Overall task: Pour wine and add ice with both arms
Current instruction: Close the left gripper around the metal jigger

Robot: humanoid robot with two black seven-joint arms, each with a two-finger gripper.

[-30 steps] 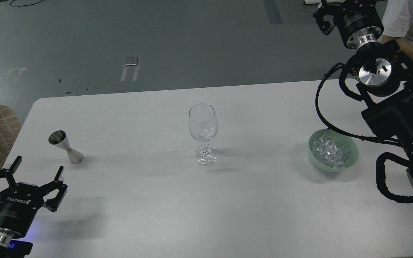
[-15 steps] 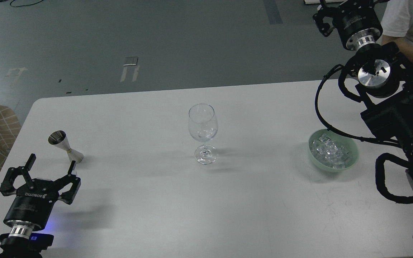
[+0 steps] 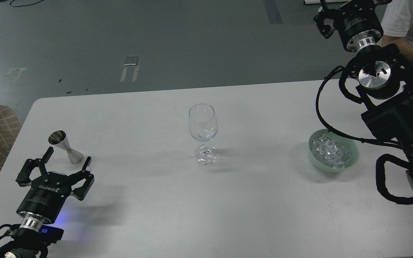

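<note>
Head view: left hand [image 3: 67,157] wide open, empty, flanking jigger [image 3: 65,147].

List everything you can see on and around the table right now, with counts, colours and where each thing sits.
Table: one, white, fills the lower part of the view.
Jigger: one, steel, upright, table's left side.
Wine glass: one, clear, upright, table centre.
Bowl: one, pale green, table's right side.
Ice: many clear cubes, in the bowl.
Person: one, white shirt, top right corner.
Left hand: black, open, just short of the jigger.
Right hand: black, raised at top right, fingers unclear.
</note>
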